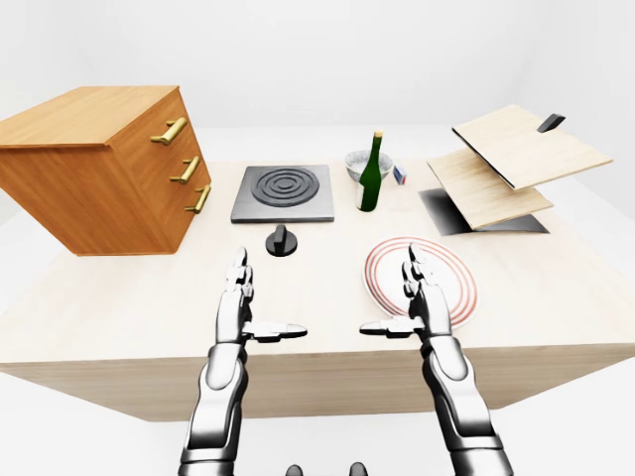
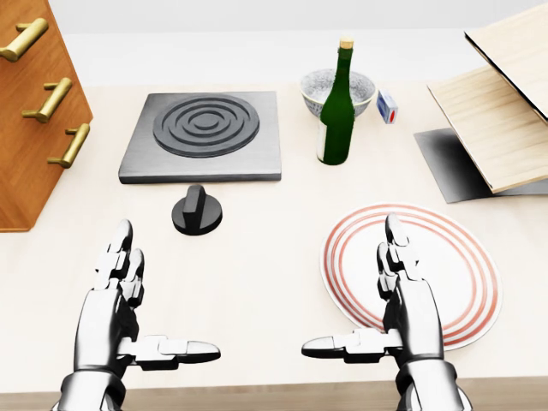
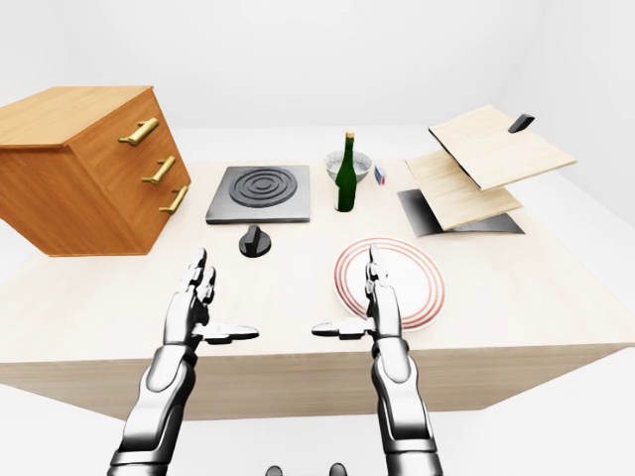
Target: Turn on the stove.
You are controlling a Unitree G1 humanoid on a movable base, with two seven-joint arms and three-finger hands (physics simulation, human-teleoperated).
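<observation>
A dark grey stove plate with ring burners lies flat on the table in the upper middle of the head view. Its black knob stands just below it on the tabletop. My left hand hovers open below and left of the knob, fingers straight, thumb pointing right, well apart from it. My right hand is open too, held over the left part of the red-ringed plate. Neither hand holds anything.
A wooden drawer chest with brass handles stands at the left. A green bottle and a grey bowl sit right of the stove, a small box beside them. Tilted wooden boards rest over a dark mat at right.
</observation>
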